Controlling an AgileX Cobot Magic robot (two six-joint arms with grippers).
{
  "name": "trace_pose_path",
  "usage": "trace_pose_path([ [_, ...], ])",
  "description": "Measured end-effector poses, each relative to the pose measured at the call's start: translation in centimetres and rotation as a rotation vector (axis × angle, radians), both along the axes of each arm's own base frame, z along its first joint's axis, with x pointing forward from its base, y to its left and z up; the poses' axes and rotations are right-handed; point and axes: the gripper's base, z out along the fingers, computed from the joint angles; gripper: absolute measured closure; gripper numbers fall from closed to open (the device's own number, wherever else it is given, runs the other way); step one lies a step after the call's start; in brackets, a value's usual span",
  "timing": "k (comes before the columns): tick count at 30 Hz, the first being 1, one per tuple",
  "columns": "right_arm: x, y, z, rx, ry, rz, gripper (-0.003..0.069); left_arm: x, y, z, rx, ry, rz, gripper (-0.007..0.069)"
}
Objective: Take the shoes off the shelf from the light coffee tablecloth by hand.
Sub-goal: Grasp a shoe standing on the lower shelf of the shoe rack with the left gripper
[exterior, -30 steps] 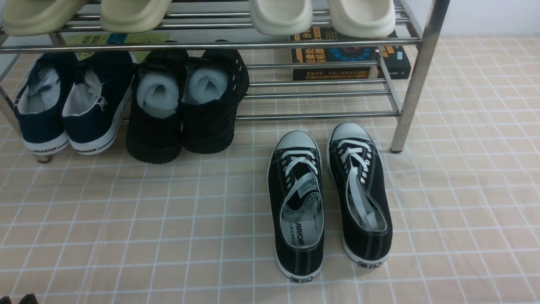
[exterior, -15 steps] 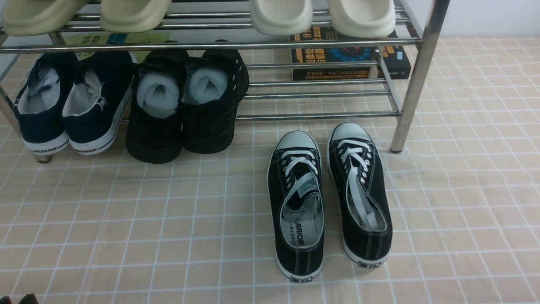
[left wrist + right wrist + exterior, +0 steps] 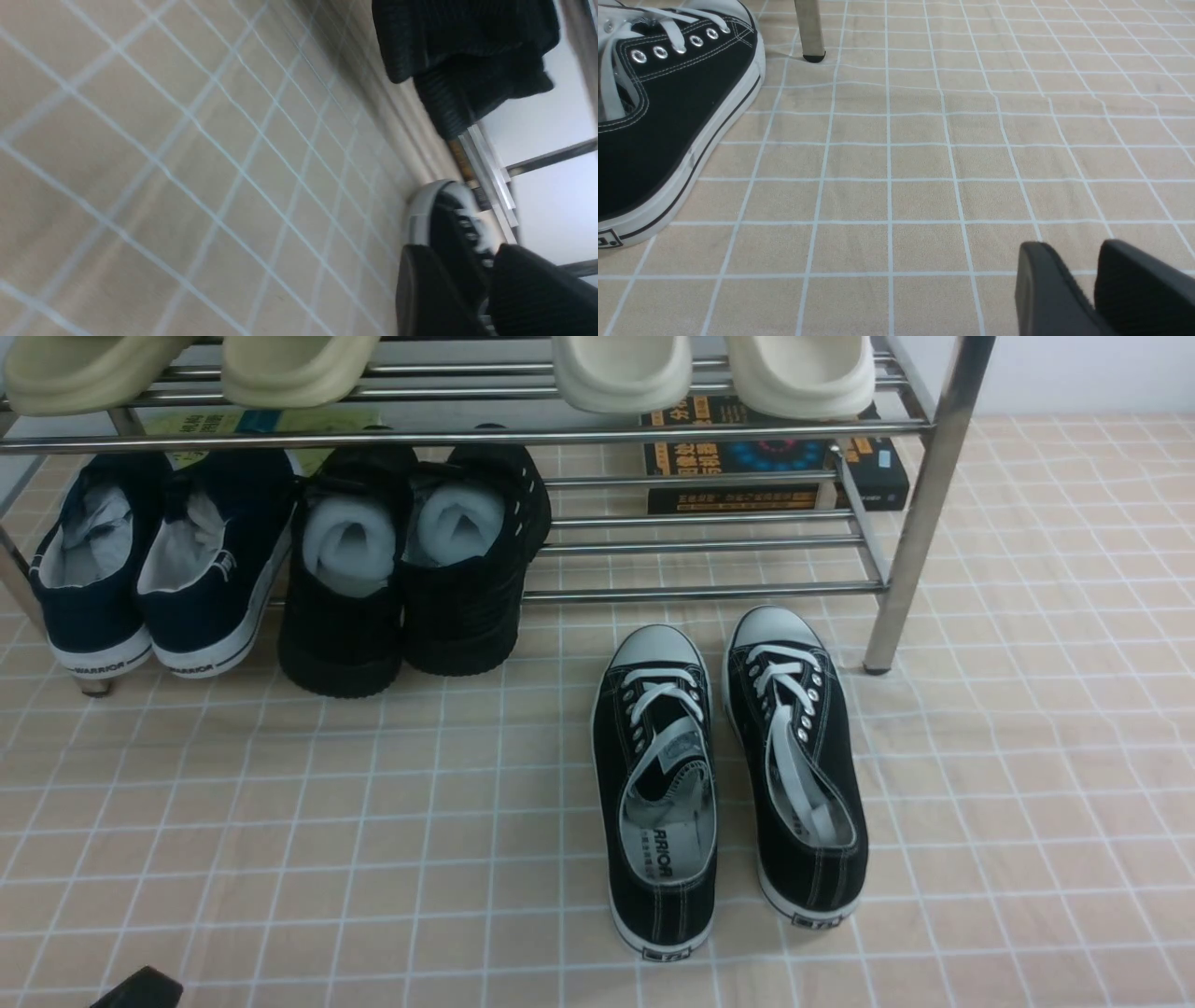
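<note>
Shoes of black knit, with thick ribbed soles and pale stuffing, are being borne on the lower tier of the shelf, their toes being hidden under its upper rail. "WARRIOR" is being shown on the soles of the navy pair beside them and inside a canvas sneaker on the light coffee tablecloth. The left hand and the right hand, both mostly cut off, are being held with fingers apart and nothing between them.

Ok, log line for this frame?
phase: pre-grasp | black knit shoes: on shelf lower tier | left end effector: open, empty | right end effector: open, empty
</note>
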Motion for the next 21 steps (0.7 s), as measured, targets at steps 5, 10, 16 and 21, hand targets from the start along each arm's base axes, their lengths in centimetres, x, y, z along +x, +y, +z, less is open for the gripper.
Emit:
trace_pose_path([
  [5,0.0,0.0,0.0,-0.001,0.000,0.000,0.0460,0.1,0.0,0.4,-0.131,-0.024,0.027,0.0385],
  [10,0.0,0.0,0.0,0.000,0.000,0.000,0.0454,-0.1,-0.1,2.1,-0.096,-0.066,0.004,0.0450],
  [16,0.0,0.0,0.0,0.000,0.000,0.000,0.0448,-0.4,0.0,9.8,0.155,-0.133,-0.035,0.0617],
  [21,0.0,0.0,0.0,0.000,0.000,0.000,0.0448,3.9,0.3,13.0,0.357,0.178,-0.083,0.0623],
])
